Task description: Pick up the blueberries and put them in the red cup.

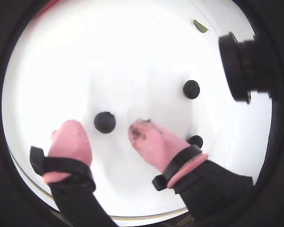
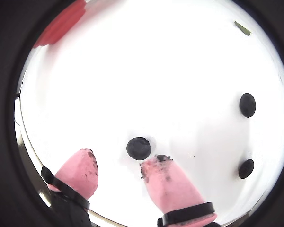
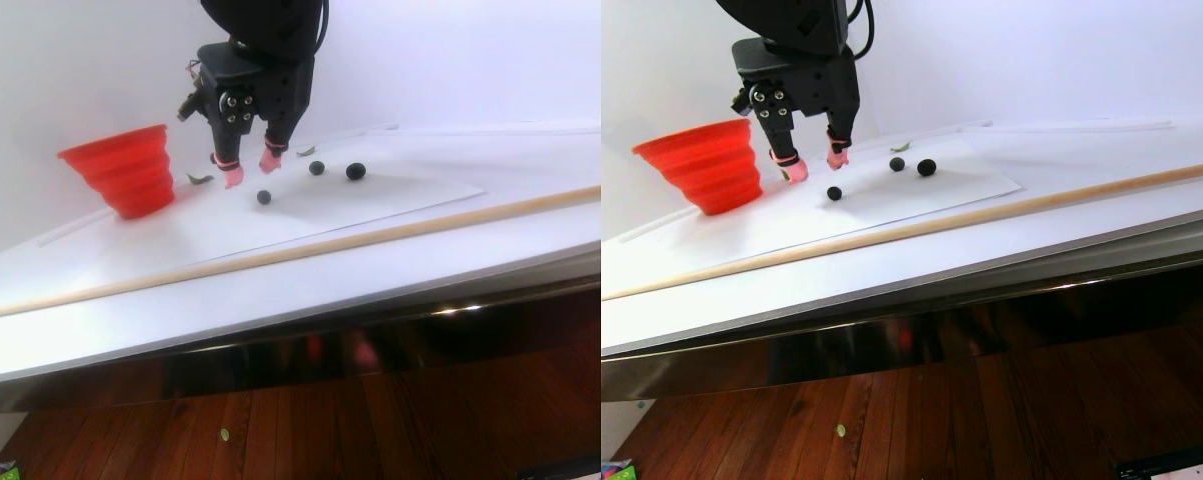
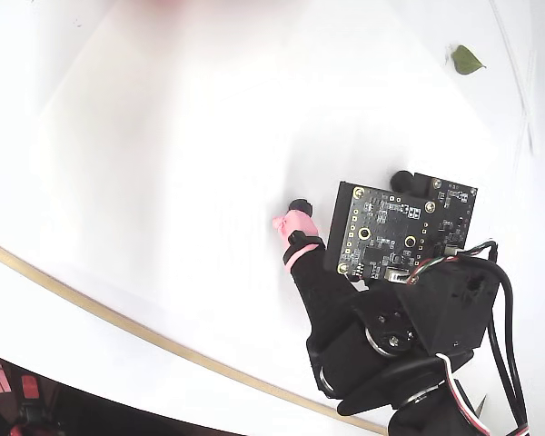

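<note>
Three blueberries lie on the white sheet. In both wrist views the nearest blueberry (image 1: pixel 104 122) (image 2: pixel 138 148) sits just beyond the pink fingertips (image 1: pixel 71 137), in the gap between them. My gripper (image 1: pixel 107 135) (image 2: pixel 119 163) is open and holds nothing. Two more blueberries (image 1: pixel 191 89) (image 1: pixel 196 141) lie to the right. In the stereo pair view the gripper (image 3: pixel 250 170) hangs over the sheet, with the red cup (image 3: pixel 126 165) to its left and the nearest blueberry (image 3: pixel 263 197) just in front. The cup's rim (image 2: pixel 61 23) shows at top left in a wrist view.
A small green leaf piece (image 1: pixel 200 26) (image 4: pixel 466 60) lies at the far right of the sheet. A long wooden strip (image 3: pixel 361 240) runs along the table in front of the sheet. The table's metal edge (image 3: pixel 361 320) lies nearer the camera. A second camera (image 1: pixel 241 66) juts in.
</note>
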`<state>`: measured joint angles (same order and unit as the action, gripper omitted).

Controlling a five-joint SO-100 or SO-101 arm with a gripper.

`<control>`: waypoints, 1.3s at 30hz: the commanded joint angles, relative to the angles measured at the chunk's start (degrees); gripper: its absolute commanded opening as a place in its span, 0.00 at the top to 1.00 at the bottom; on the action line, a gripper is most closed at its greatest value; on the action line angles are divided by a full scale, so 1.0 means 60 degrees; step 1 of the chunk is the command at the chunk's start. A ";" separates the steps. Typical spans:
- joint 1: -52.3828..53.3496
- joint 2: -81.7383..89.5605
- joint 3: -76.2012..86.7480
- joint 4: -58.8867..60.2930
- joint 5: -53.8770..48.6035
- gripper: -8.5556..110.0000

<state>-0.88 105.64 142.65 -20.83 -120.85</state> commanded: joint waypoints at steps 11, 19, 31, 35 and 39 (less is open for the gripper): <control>0.0117 -0.1099 -0.0850 -0.0894 -0.0073 0.77; 0.0176 -0.1216 -0.1099 -0.0894 -0.0132 0.77; 0.0146 -0.1963 -0.1465 -0.1333 -0.0132 0.77; 0.0205 -0.2256 -0.1626 -0.1450 -0.0176 0.77; 0.0234 -0.2417 -0.1655 -0.1509 -0.0249 0.80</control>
<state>0.44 90.53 135.09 -28.74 -121.90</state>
